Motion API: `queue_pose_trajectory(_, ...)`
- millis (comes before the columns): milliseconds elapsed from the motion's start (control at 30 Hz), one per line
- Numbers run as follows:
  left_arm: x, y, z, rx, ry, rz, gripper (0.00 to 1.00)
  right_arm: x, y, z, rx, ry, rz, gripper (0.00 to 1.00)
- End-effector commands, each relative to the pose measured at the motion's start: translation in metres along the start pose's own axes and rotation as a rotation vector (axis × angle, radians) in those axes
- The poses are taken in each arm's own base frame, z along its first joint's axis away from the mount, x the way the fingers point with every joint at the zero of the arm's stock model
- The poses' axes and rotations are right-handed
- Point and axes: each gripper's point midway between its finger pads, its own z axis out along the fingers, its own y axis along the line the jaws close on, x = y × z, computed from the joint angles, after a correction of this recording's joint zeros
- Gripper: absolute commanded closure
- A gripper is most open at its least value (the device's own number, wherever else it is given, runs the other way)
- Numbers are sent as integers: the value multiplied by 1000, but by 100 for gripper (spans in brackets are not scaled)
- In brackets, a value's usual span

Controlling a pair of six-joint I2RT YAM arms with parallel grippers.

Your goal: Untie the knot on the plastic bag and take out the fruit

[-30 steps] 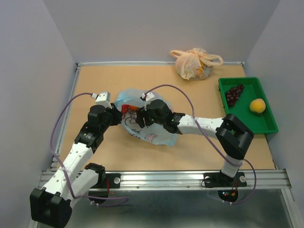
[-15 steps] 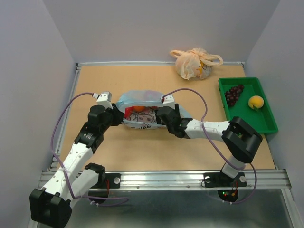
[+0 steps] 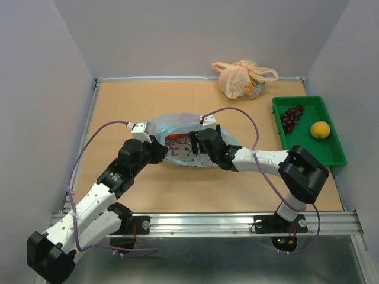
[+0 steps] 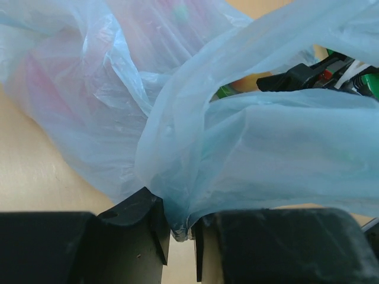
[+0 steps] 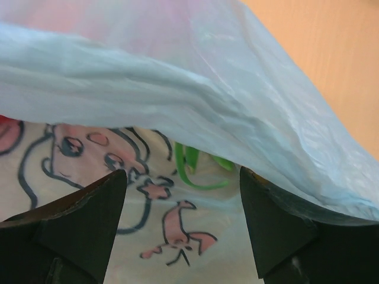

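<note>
Blue plastic bag (image 3: 180, 148) lies mid-table, long axis L-R, between both grippers. L end: left gripper (image 4: 177, 228) clamped on a bag fold. R end: right gripper (image 5: 180, 177) spread wide, nearer the fruit (image 5: 198, 171): green tips inside, prob. dragon fruit.

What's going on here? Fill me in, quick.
Two robot arms are working on a light blue plastic bag in the middle of the table. The left hand is pinched shut on a fold of its plastic, while the right hand is open over the printed side. Green fruit tips show through the plastic, so the bag is not emptied yet. The green tray holds grapes and a yellow fruit. A tied orange bag sits at the back.
</note>
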Motion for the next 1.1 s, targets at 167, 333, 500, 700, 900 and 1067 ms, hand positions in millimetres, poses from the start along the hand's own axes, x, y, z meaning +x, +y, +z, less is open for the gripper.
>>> queue_pose_trajectory(167, -7, -19, 3, -16, -122, -67, 73, -48, 22, 17, -47, -193, -13, 19)
queue_pose_trajectory(333, 2, -25, 8, -31, -118, -51, 73, -43, 28, 30, -65, -180, -80, 20)
queue_pose_trajectory(500, 4, -24, 11, -43, -122, -45, 73, -20, 23, 48, -66, -123, -95, 30)
queue_pose_trajectory(700, 9, -20, 14, -61, -108, -28, 73, -12, 21, 59, -62, -118, -117, 55)
queue_pose_trajectory(900, 7, -16, 12, -77, -125, -37, 74, -8, 26, 66, -75, -118, -145, 91)
queue_pose_trajectory(1067, 4, -9, 13, -120, -143, -31, 74, -25, 51, 39, -265, -138, -126, 100)
